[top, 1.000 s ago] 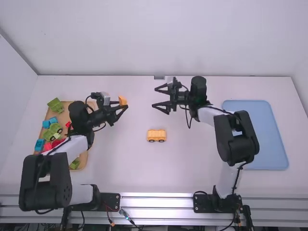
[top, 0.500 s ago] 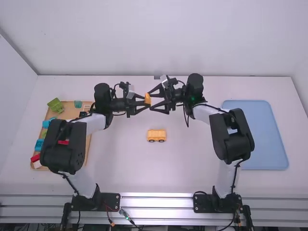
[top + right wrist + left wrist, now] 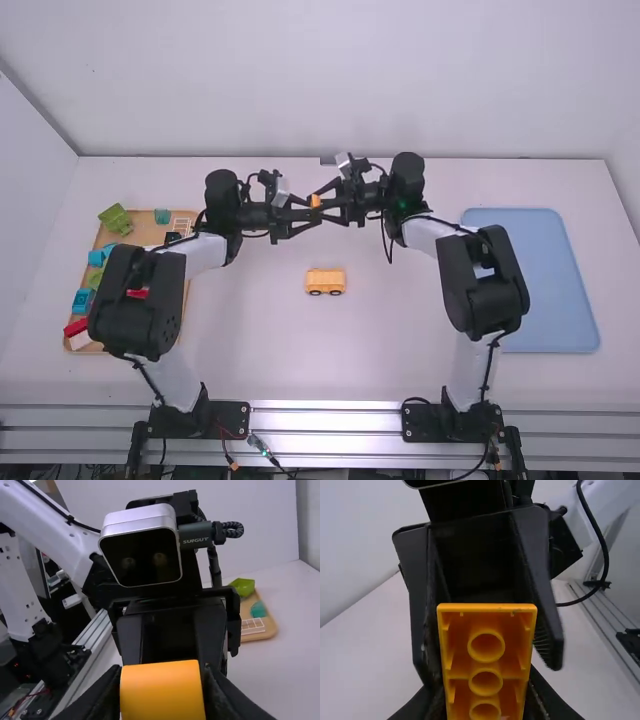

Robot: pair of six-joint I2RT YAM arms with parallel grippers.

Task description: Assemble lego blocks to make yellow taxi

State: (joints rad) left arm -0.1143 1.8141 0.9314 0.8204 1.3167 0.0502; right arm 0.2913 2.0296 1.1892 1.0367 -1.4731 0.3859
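Note:
My left gripper (image 3: 306, 212) and my right gripper (image 3: 324, 203) meet above the table's upper middle, with a small orange block (image 3: 315, 201) between them. In the left wrist view, the left gripper (image 3: 486, 692) is shut on the orange block (image 3: 486, 622), whose hollow underside with round tubes faces the camera. The other gripper's fingers flank the block there. The right gripper (image 3: 162, 690) is closing on the block's smooth end (image 3: 162, 692) in the right wrist view, with the left gripper's fingers behind. A yellow car body with dark wheels (image 3: 325, 282) stands on the table below.
At the left, partly under the left arm, a wooden tray (image 3: 182, 300) holds several green, blue and red pieces, with a green piece (image 3: 116, 219) at its far corner. A blue tray (image 3: 545, 280) lies at the right.
The left gripper has carried the orange block rightward from the tray side to the right gripper. The right gripper has shifted slightly left and its fingers are closing around the block. The car body stays put.

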